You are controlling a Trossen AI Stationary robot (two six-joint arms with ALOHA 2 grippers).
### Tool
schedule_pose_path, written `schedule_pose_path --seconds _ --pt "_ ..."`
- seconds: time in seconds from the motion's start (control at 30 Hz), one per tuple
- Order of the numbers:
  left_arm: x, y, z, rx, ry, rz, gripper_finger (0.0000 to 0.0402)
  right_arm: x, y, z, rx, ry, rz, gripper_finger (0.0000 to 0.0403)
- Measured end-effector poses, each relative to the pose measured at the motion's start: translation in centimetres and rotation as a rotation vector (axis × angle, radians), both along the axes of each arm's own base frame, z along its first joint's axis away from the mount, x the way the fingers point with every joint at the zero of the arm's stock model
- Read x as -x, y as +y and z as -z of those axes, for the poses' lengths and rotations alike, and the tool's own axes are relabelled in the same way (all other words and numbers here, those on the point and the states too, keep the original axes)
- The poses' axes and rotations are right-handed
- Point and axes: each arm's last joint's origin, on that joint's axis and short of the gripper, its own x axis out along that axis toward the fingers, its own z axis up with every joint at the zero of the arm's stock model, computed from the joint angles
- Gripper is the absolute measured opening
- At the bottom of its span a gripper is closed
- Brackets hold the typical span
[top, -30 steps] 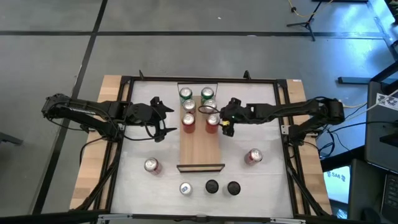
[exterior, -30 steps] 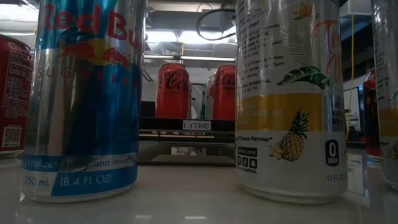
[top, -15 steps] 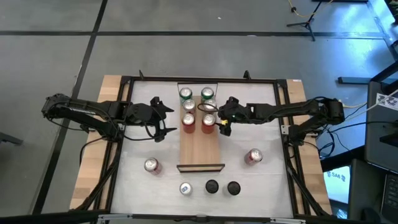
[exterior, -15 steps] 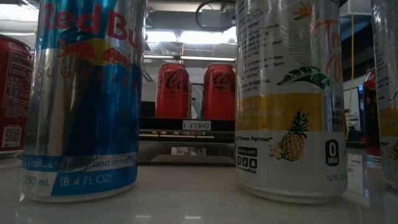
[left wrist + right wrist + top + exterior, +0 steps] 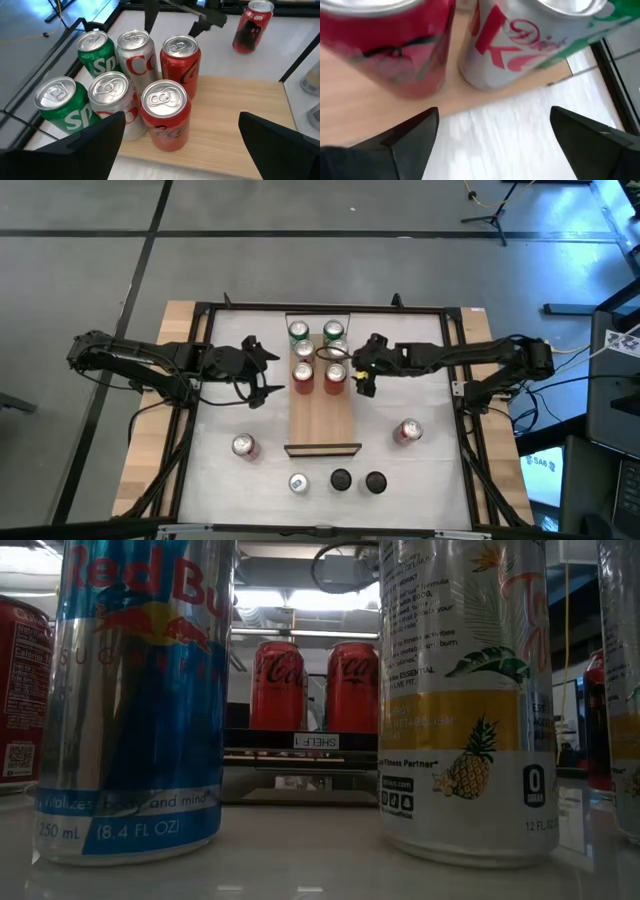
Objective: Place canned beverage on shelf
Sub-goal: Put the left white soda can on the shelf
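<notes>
Six cans grouped at the far end of the shelf (image 5: 323, 405), a long light-wood plank down the middle of the white table (image 5: 420, 470). Two green cans (image 5: 299, 331) at the very back, two silver cans (image 5: 303, 350) in the middle row, two red cans (image 5: 335, 375) nearest the bare wood. Front half of the plank bare, with a dark edge at its near end.

Right gripper (image 5: 361, 366) just beside the right-hand red can, at the plank's right edge, fingers spread and gripping nothing. From its wrist camera: both dark fingers (image 5: 410, 137) wide apart over the table, the red can (image 5: 390, 50) and a silver can (image 5: 520, 45) close ahead on the wood, no contact with either.

Left gripper (image 5: 262, 366) on the other side, a little off the plank's left edge, also spread wide and empty. From its wrist camera: all six cans in view, the near red can (image 5: 165, 115) closest.

Elsewhere on the table: another red can (image 5: 407, 431) to the right, well apart from the plank; one more red can (image 5: 243, 445) to the left; near the front edge, a blue-and-silver can (image 5: 298, 482) and two dark-topped cans (image 5: 341, 478). In the low view, the blue can (image 5: 140, 690) and a pineapple-printed can (image 5: 465, 690) large in front, the two red cans (image 5: 277, 685) behind on the plank.
</notes>
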Motion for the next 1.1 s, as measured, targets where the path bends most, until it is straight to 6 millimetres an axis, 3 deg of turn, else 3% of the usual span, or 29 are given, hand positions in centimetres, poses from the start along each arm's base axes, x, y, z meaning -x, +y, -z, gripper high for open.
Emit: schedule_pose_path --seconds 0.33,0.7,0.93,1.1 --pt "-0.1 -0.5 -0.9 0.163 -0.059 -0.018 0.0378 0.5 0.1 -3.0 -0.015 0.140 0.000 0.0379" --pt "0.9 -6.4 -4.1 0.310 -0.159 0.117 0.0378 0.4 0.1 -3.2 -0.024 0.137 -0.006 0.0379" --pt "1.0 -10.6 -2.8 0.324 -0.080 0.209 0.0378 0.4 0.1 -3.2 -0.033 0.135 -0.012 0.0379" --pt "2.2 -12.8 -0.8 0.376 0.085 0.200 0.0378 0.4 0.2 -3.1 -0.072 0.131 -0.037 0.0379"
